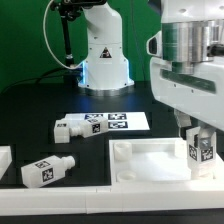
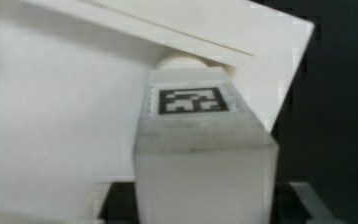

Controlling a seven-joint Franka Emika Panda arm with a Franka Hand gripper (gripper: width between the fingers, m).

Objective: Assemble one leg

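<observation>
My gripper point(image 1: 200, 138) is shut on a white leg point(image 1: 201, 150) with a black-and-white tag and holds it upright at the corner of the large white tray-like panel point(image 1: 150, 160) on the exterior view's right. In the wrist view the leg point(image 2: 197, 130) fills the space between the dark fingers point(image 2: 123, 203). Its narrower stub point(image 2: 190, 62) points at the panel's corner point(image 2: 87, 100). Whether the stub sits in a socket is hidden. Two more legs lie on the black table, one point(image 1: 70, 128) by the marker board and one point(image 1: 48, 170) nearer the front.
The marker board point(image 1: 122, 122) lies behind the panel. Another white part point(image 1: 4, 160) shows at the left edge. The arm's white base point(image 1: 103, 55) stands at the back, with a black stand point(image 1: 66, 40) beside it.
</observation>
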